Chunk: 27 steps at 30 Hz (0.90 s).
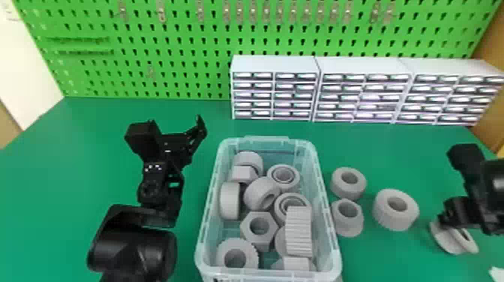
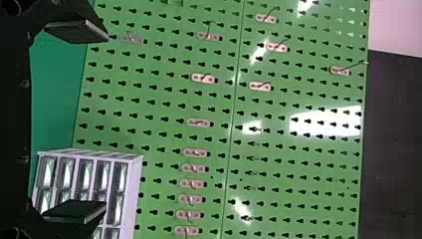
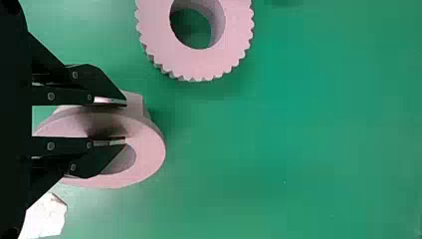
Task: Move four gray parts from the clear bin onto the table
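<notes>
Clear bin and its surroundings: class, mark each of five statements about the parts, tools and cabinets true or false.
1. The clear bin is empty. False: gray parts lie in it, one of them a hexagonal part.
2. Three gray parts rest on the table between the bin and the right tool. True.
3. The left tool is open. True.
4. The right tool is over the bin. False: it is at a flanged gray part to the bin's right.
5. Drawer cabinets stand beyond the bin, by the green pegboard. True.
</notes>
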{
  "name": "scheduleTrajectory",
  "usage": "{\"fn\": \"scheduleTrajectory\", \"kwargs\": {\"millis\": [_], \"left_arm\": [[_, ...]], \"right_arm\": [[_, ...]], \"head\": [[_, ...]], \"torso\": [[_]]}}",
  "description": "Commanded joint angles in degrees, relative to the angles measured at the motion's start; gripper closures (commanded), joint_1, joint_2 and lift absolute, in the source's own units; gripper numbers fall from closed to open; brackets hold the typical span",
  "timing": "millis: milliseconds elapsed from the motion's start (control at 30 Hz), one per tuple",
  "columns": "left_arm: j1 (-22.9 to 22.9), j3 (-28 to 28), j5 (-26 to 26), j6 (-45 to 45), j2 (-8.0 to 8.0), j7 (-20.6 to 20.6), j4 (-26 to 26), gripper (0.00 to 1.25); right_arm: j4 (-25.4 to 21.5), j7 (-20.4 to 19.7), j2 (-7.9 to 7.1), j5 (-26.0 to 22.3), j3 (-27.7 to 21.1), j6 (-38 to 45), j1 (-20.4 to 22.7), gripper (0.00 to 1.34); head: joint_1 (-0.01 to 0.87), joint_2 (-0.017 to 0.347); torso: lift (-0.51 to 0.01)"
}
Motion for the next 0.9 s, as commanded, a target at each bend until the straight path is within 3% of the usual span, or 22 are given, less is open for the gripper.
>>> {"fn": "scheduleTrajectory", "kwargs": {"millis": [0,167,300,433,867], "left_arm": [[0.1,0.0,0.0,0.0,0.02,0.0,0.0,0.10],[0.4,0.3,0.3,0.0,0.02,0.0,0.0,0.10],[0.4,0.4,0.3,0.0,0.02,0.0,0.0,0.10],[0.4,0.5,0.3,0.0,0.02,0.0,0.0,0.10],[0.7,0.4,0.3,0.0,0.02,0.0,0.0,0.10]], "right_arm": [[0.3,0.0,0.18,-0.3,1.0,0.1,0.1,1.04],[0.6,0.0,0.35,-0.9,1.7,0.1,0.0,1.03],[0.6,0.0,0.44,-1.4,1.8,0.1,-0.4,0.84],[0.7,0.0,0.53,-1.7,1.8,0.1,-0.7,0.82],[-0.4,0.0,0.09,-5.2,1.9,0.1,-1.8,0.55]], "head": [[0.693,0.072],[0.693,0.072],[0.693,0.072],[0.693,0.072],[0.693,0.072]], "torso": [[-0.052],[-0.052],[-0.052],[-0.052],[-0.052]]}}
